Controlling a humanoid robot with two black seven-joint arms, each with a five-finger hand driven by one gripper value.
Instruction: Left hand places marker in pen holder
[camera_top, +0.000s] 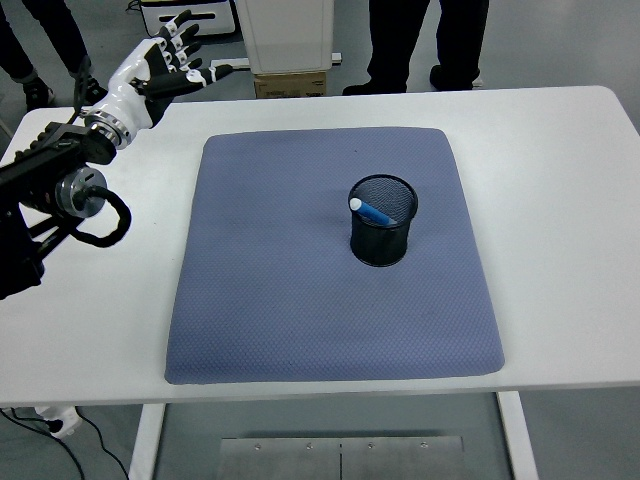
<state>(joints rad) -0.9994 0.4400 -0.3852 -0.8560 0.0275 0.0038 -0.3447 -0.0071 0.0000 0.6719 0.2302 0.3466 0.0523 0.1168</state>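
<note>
The marker (374, 211) is seen resting inside the pen holder (382, 222) on the mat (300, 290) mid-tabletop, the left hand (160, 68) is held empty with fingers spread at the far-left corner, and only parking is judged left.
</note>
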